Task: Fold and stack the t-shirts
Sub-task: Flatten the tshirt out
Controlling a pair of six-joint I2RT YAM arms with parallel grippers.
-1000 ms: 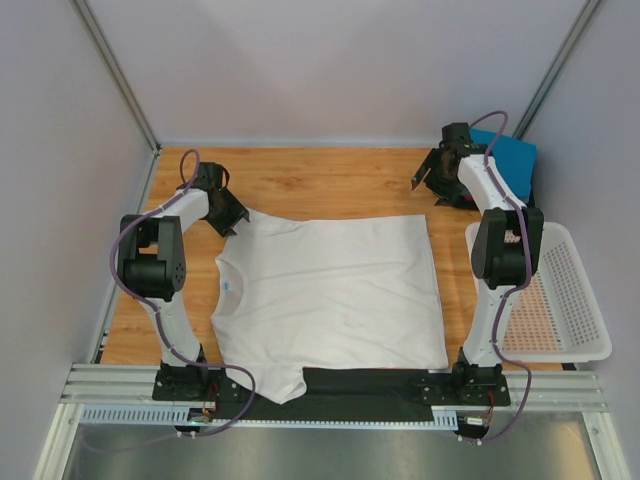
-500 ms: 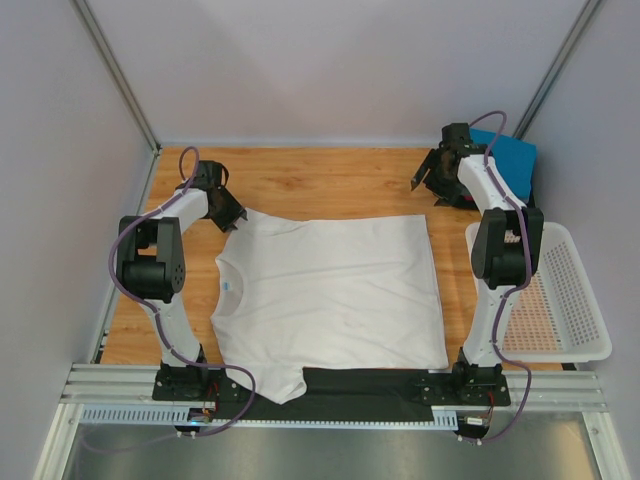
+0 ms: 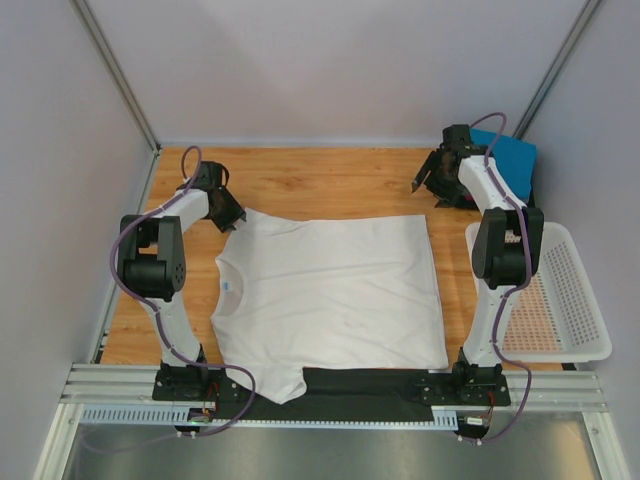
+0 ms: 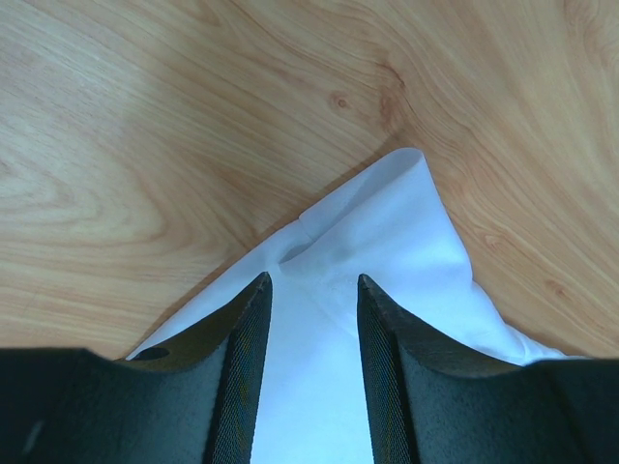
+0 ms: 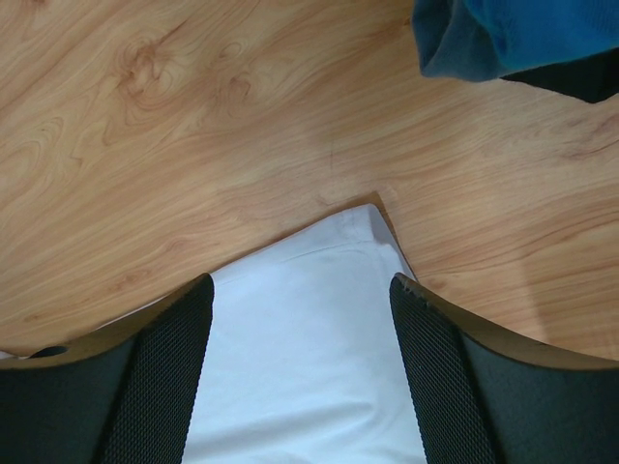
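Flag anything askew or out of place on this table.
One thing: the white t-shirt lies flat, but its near sleeve spills past the front edge of the wooden table onto the dark strip there. Nothing else looks spilled or damaged.

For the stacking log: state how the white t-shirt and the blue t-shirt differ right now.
The white t-shirt lies spread flat across the middle of the table; the blue t-shirt sits folded at the far right corner. The white t-shirt covers a broad area, the blue t-shirt only a compact patch. Both are plain cloth.
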